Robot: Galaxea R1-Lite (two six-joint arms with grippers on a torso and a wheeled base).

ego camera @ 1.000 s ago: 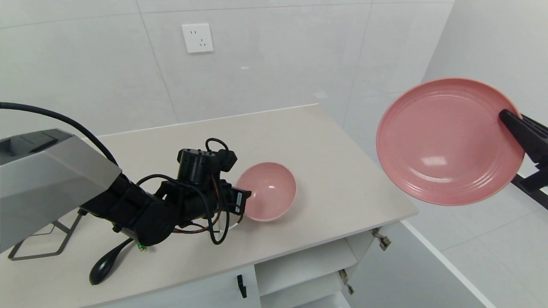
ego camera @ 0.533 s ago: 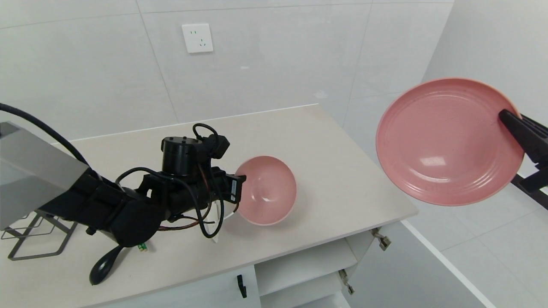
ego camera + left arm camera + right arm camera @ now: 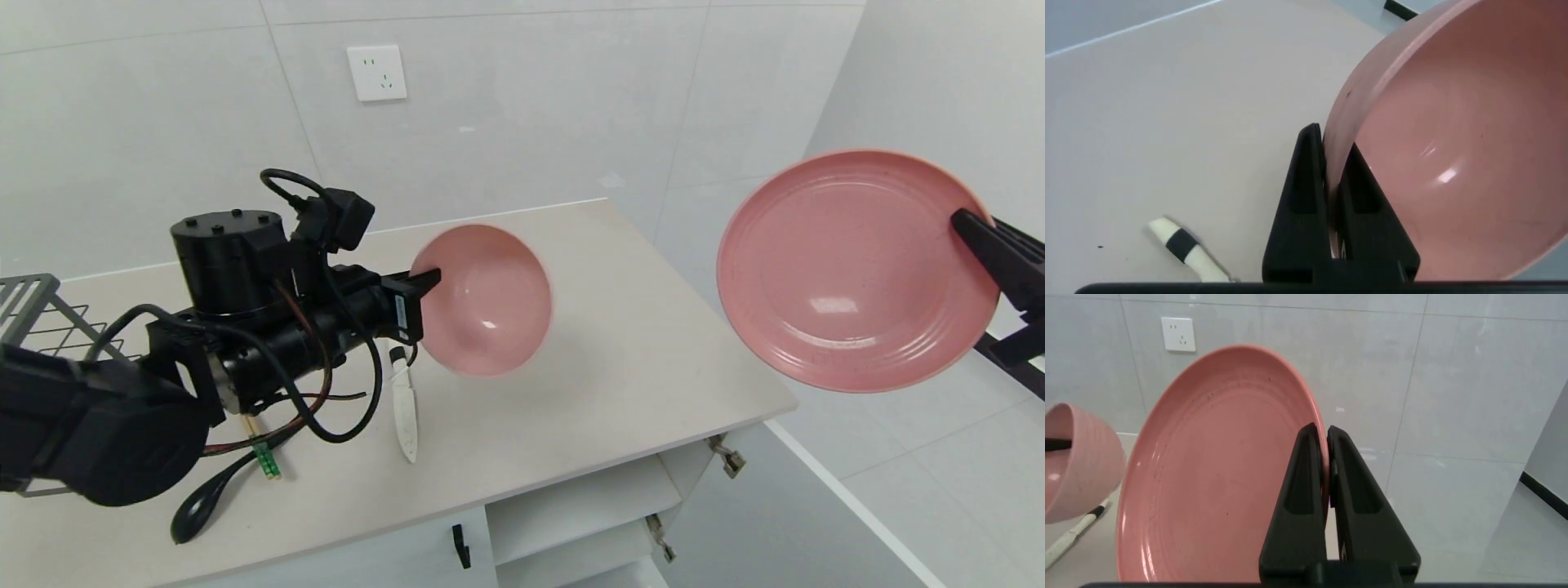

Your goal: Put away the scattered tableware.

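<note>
My left gripper (image 3: 426, 282) is shut on the rim of a pink bowl (image 3: 486, 300), holding it tilted in the air above the beige counter (image 3: 637, 343). In the left wrist view the fingers (image 3: 1310, 180) pinch the pink bowl (image 3: 1454, 147) at its edge. Off the counter's right end, my right gripper (image 3: 967, 224) is shut on the rim of a pink plate (image 3: 849, 269), held up on edge. The right wrist view has the pink plate (image 3: 1217, 465) clamped in my right gripper (image 3: 1327, 457), with the pink bowl (image 3: 1078, 461) farther off.
A white-handled knife (image 3: 404, 404) and a black spoon (image 3: 196, 506) lie on the counter near its front edge. A wire dish rack (image 3: 37, 314) stands at the far left. Open cabinet shelves (image 3: 588, 514) sit below the counter. A wall socket (image 3: 376, 73) is behind.
My left gripper has lifted the pink bowl off the counter, uncovering the white-handled knife. The right arm and plate have stayed still.
</note>
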